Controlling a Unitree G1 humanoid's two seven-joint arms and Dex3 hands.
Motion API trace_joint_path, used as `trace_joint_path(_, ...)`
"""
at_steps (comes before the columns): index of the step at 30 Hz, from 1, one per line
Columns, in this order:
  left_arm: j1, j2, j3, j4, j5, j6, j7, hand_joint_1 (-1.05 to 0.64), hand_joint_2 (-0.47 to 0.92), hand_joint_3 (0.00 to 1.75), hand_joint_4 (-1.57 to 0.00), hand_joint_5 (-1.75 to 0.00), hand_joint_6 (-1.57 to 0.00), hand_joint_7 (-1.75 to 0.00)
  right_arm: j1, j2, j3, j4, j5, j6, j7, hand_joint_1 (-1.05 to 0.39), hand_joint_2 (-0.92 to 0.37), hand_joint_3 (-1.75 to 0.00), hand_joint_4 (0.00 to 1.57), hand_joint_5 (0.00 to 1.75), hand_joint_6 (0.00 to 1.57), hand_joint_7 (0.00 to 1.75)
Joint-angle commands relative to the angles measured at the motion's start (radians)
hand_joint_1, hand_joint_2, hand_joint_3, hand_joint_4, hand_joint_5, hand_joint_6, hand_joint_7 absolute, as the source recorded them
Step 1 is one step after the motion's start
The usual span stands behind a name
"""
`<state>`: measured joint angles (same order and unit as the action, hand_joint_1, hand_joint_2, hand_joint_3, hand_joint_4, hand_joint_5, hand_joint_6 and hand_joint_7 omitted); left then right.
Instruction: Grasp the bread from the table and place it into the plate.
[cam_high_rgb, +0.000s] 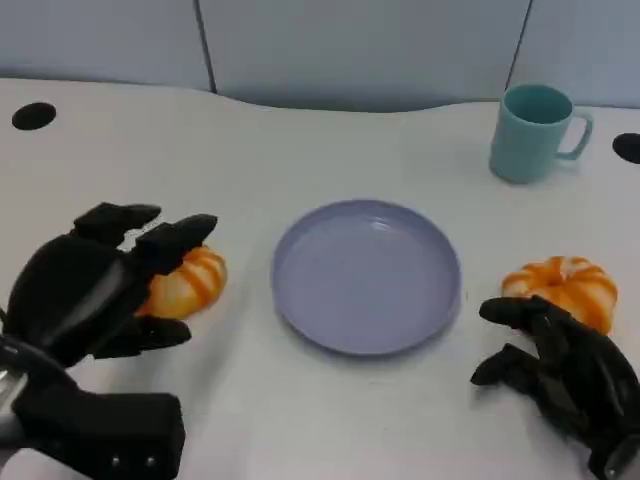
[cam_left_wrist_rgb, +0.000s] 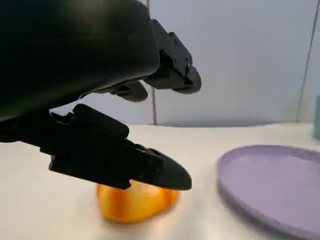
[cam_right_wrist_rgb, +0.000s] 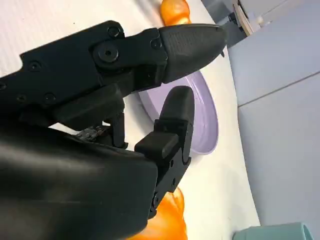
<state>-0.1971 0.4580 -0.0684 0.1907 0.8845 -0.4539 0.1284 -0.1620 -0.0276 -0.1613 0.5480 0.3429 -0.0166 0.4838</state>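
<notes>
I see my left hand (cam_high_rgb: 100, 280) with fingers above the orange striped bread (cam_high_rgb: 188, 283), not clearly grasping; right hand (cam_high_rgb: 560, 375) released beside the round lilac plastic plate (cam_high_rgb: 366, 275).

Plate (cam_high_rgb: 367, 275): smooth lilac plastic, slight sheen. Mug (cam_high_rgb: 532, 131): teal, matt, plastic-like. Bread pieces (cam_high_rgb: 188, 281) (cam_high_rgb: 565, 287): glazed orange crust, glossy. Hands (cam_high_rgb: 95, 283) (cam_high_rgb: 562, 370): matt black plastic. Table (cam_high_rgb: 300, 140): smooth matt white.

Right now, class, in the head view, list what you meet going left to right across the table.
Left hand → left bread → plate → mug. The right bread and right hand overlap, so their order is unclear.
</notes>
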Motion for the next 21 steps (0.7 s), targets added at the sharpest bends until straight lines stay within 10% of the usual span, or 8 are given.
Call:
trace_joint_path(1, -0.042, 0.043, -0.052, -0.007, 0.033, 0.064, -0.026, -0.76, 0.92, 0.09, -0.05, -0.23, -0.21, 0.00, 0.017, -0.009, -0.001, 0.006, -0.006, 0.016, -0.004, -0.43, -0.92, -0.29, 0.58, 1.40, 0.58, 0.99)
trace_joint_path(9, -0.158, 0.085, -0.171, 0.045, 0.080, 0.193, -0.184, -0.80, 0.92, 0.08, -0.01, -0.09, -0.09, 0.00, 0.019, -0.007, -0.004, 0.007, -0.001, 0.021, -0.002, -0.44, -0.92, -0.27, 0.58, 1.40, 0.59, 0.98)
trace_joint_path(21, -0.503, -0.026, -0.415, 0.652, 0.118, 0.216, -0.082, -0.73, 0.91, 0.02, -0.09, -0.10, -0.19, -0.01, 0.051, -0.009, -0.009, -0.039, 0.006, 0.057, 0.001, -0.44, -0.92, -0.27, 0.58, 1.39, 0.58, 0.99)
